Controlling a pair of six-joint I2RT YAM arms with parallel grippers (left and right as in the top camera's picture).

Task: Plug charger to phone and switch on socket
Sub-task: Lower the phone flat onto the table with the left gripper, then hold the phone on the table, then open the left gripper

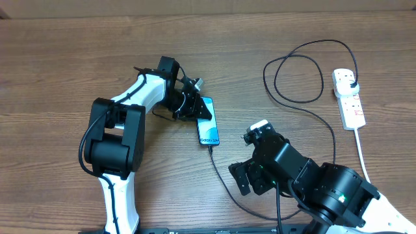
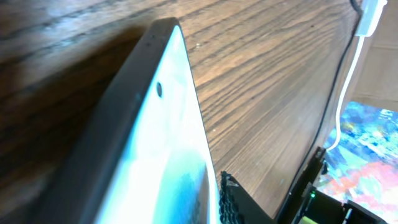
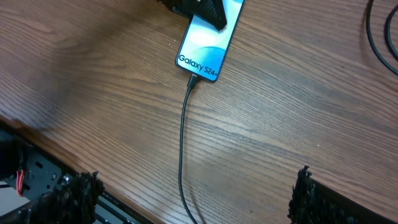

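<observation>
You see: phone (image 3: 205,43) screen light blue-teal, dark lettering, dark edges | charger (image 3: 181,143) black | socket (image 1: 353,107) white, red switch marks, white cord (image 1: 361,153) | table (image 1: 65,52) brown, streaked wood grain | left arm (image 1: 140,91) white with black joints

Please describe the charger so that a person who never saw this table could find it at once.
On the table, find the white socket at the right of the overhead view, with a black plug in it. From it the charger, a thin black cable, loops then runs to the Galaxy end of the phone. Unlike the thick white cord, it is black and slim.
</observation>
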